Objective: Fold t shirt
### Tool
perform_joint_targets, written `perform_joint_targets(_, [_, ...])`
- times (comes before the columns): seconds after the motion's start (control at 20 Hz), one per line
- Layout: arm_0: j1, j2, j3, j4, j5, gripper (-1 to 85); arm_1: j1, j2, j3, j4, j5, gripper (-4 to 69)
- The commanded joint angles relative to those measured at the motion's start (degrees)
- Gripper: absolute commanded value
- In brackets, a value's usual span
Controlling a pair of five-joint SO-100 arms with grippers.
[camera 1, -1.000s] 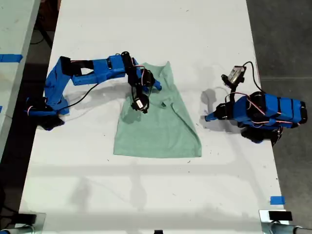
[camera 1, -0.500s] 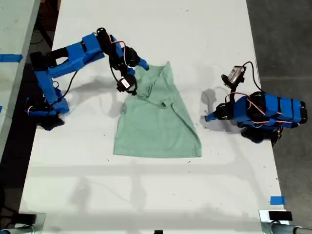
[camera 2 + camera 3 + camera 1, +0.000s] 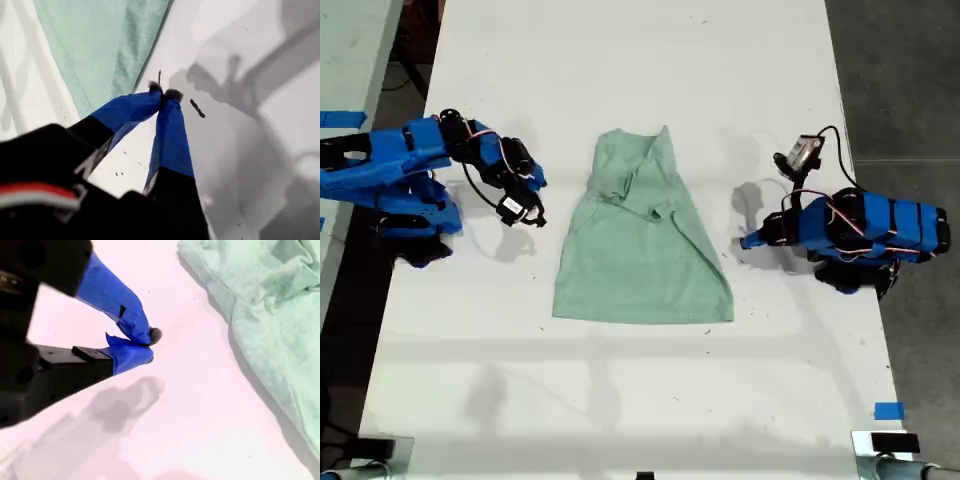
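Second gripper (image 3: 536, 200) now off t shirt (image 3: 645, 240), collar toward table's (image 3: 620, 60) far end.

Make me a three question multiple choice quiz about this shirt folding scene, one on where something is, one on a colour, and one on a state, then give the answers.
1. Where does the t-shirt lie on the white table in the exterior view?
A. Between the two arms
B. Under the arm at that view's right
C. Hanging off the table's edge

2. What colour is the t-shirt?
A. Dark red
B. Pale mint green
C. Black

3. What state is my second gripper in?
A. Wide open over the cloth
C. Shut on a sleeve
B. Shut, holding nothing

Answers:
1. A, since the exterior view shows the shirt flat in the middle with one blue arm off each side.
2. B, as the cloth reads pale green in all three views.
3. B, because the second wrist view shows the tips together over bare table, apart from the shirt.
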State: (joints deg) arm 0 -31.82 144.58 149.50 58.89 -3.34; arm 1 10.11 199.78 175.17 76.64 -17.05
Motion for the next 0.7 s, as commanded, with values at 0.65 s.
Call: perform_joint_targets(0.65, [4.75, 60.91, 33.49, 4.31, -4.04, 1.0, 0.70, 0.62, 2.64, 0.09, -0.35, 1.5])
